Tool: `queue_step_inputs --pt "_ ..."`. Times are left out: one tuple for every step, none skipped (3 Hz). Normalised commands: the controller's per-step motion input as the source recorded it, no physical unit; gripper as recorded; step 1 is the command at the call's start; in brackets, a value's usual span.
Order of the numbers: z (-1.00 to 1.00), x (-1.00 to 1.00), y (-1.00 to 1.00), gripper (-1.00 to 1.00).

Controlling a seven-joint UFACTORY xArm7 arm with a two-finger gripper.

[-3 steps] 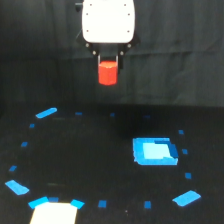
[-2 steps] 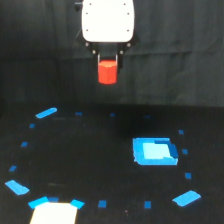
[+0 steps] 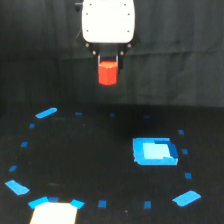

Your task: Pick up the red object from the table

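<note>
The white, boxy head of the arm is hanging at the top of the room, and its dark two-fingered gripper [image 3: 108,60] is pointing straight down beneath it. The small red-orange cylindrical block [image 3: 107,73] is sitting between the fingers, its upper edge tucked up against them while most of its body is sticking out below. The fingers are closing narrowly on the block's top, holding it in the air against the black curtain backdrop [image 3: 40,60].

The block is hanging well above the flat black table [image 3: 90,165], touching nothing down there. On the table, a rough ring of small blue tape squares and strips [image 3: 46,113] is lying around the middle. A larger blue tape rectangle [image 3: 155,151] is resting toward the exterior view's right, well apart from the block and lower in the scene. A pale rectangular patch [image 3: 54,212] is showing at the bottom edge toward the exterior view's left.
</note>
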Motion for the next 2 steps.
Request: queue_step_inputs --pt "0.26 0.26 -0.07 -1.0" --pt "-0.2 -0.01 -0.31 -1.0"
